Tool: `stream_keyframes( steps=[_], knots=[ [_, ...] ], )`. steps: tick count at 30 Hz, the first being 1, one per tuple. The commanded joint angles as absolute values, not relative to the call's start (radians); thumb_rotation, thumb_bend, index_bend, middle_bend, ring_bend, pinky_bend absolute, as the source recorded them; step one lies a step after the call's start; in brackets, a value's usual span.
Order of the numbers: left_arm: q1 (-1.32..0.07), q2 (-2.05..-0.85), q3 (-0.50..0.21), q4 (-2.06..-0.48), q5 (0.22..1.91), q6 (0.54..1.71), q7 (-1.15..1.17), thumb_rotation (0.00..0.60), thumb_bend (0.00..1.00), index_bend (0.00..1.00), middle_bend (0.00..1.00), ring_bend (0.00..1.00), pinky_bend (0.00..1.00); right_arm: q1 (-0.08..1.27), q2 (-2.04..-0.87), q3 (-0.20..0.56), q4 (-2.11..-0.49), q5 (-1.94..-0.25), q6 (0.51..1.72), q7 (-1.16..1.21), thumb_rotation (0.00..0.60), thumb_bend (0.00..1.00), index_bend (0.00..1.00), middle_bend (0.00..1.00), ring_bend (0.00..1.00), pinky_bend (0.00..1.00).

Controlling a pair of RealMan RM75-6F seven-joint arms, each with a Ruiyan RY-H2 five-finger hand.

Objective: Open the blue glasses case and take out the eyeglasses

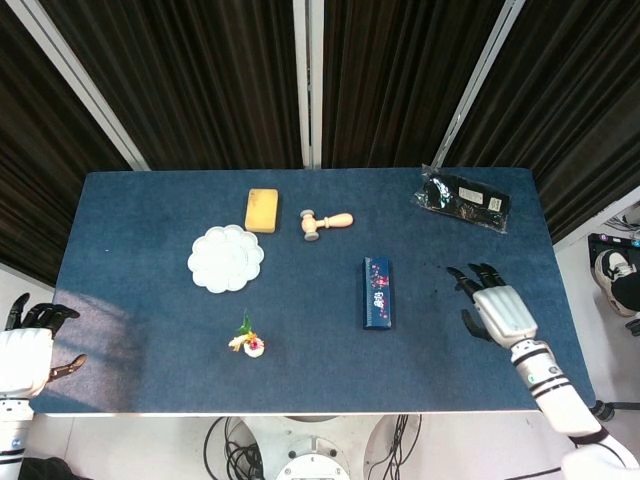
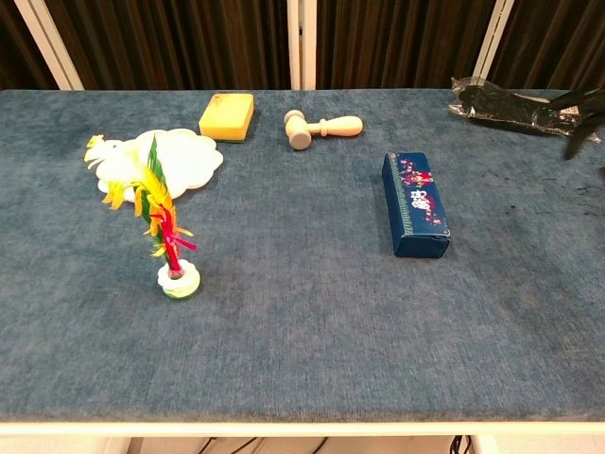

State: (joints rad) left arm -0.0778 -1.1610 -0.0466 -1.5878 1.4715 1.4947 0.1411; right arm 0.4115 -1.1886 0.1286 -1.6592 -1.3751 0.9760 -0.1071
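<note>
The long blue rectangular glasses case with a floral lid lies closed, right of centre on the blue-carpeted counter. The right hand hovers at the lower right of the head view, well apart from the case, palm down, dark fingers spread toward the top of the frame and holding nothing. The left hand sits off the counter's lower-left corner, fingers apart and empty (only partly visible). Elsewhere: a white scalloped plate, yellow sponge block, small wooden mallet, feathered shuttlecock toy, and a black plastic-wrapped packet.
</note>
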Motion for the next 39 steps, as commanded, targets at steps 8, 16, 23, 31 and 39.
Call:
stream_keyframes(
  steps=[8, 16, 23, 31, 39],
  knots=[
    [-0.077, -1.158, -0.044, -1.595, 1.471, 1.495, 0.149, 0.600, 0.06, 0.34, 0.29, 0.20, 0.07, 0.508, -1.354, 0.074, -1.548, -1.383, 0.849, -0.118, 0.600, 0.47, 0.00, 0.29, 0.00, 0.00],
    [-0.077, -1.158, -0.045, -1.596, 1.473, 1.497, 0.152, 0.600, 0.06, 0.34, 0.29, 0.20, 0.07, 0.552, -1.434, 0.061, -1.514, -1.465, 0.863, -0.067, 0.600, 0.46, 0.00, 0.25, 0.00, 0.00],
    [-0.077, -1.158, -0.045, -1.595, 1.471, 1.495, 0.152, 0.600, 0.06, 0.34, 0.29, 0.20, 0.07, 0.605, -1.487, 0.074, -1.504, -1.486, 0.853, -0.083, 0.600, 0.46, 0.00, 0.24, 0.00, 0.00],
    [-0.077, -1.158, -0.046, -1.593, 1.472, 1.498, 0.150, 0.600, 0.06, 0.34, 0.29, 0.20, 0.07, 0.605, -1.412, 0.089, -1.546, -1.546, 0.962, -0.145, 0.600, 0.32, 0.00, 0.27, 0.00, 0.00],
    [-0.080, -1.162, -0.048, -1.597, 1.465, 1.493, 0.167, 0.600, 0.06, 0.34, 0.29, 0.20, 0.07, 0.690, -1.363, 0.148, -1.523, -1.461, 0.860, -0.264, 0.600, 0.22, 0.07, 0.21, 0.00, 0.00]
  ],
)
